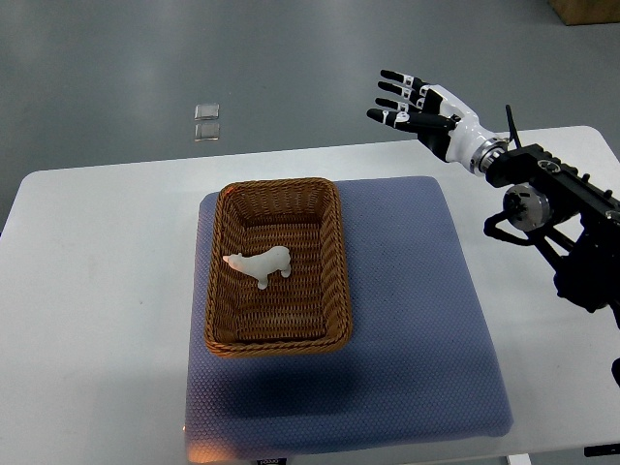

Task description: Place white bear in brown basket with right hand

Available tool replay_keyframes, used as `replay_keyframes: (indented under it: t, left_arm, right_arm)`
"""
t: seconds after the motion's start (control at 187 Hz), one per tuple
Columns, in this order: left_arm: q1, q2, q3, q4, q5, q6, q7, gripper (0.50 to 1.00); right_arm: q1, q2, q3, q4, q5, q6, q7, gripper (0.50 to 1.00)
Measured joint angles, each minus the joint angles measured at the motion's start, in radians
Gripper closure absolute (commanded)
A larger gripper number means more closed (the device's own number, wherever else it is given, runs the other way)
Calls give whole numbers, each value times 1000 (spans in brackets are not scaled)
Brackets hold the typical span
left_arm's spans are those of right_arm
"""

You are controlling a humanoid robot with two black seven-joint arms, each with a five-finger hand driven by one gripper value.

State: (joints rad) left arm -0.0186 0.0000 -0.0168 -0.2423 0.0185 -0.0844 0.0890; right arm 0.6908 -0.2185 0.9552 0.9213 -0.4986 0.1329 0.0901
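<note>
A small white bear lies inside the brown wicker basket, left of the basket's middle. The basket sits on a blue-grey mat on the white table. My right hand hovers up and to the right of the basket, past the table's far edge, well apart from the bear. Its black-and-white fingers are stretched out and hold nothing. The left arm does not show.
The white table extends left and right of the mat. Two small clear squares lie on the grey floor beyond the table. A cardboard box corner sits at the top right.
</note>
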Motion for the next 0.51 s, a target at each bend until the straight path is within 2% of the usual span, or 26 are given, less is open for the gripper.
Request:
replay_keyframes:
  t: [0.08, 0.513]
  left_arm:
    - [0, 0, 0, 0, 0, 0, 0, 500]
    - [0, 0, -3, 2, -1, 0, 0, 500]
  right_arm:
    - [-39, 32, 43, -10, 60, 23, 17, 583]
    - [-54, 80, 98, -190, 365, 130, 135, 576]
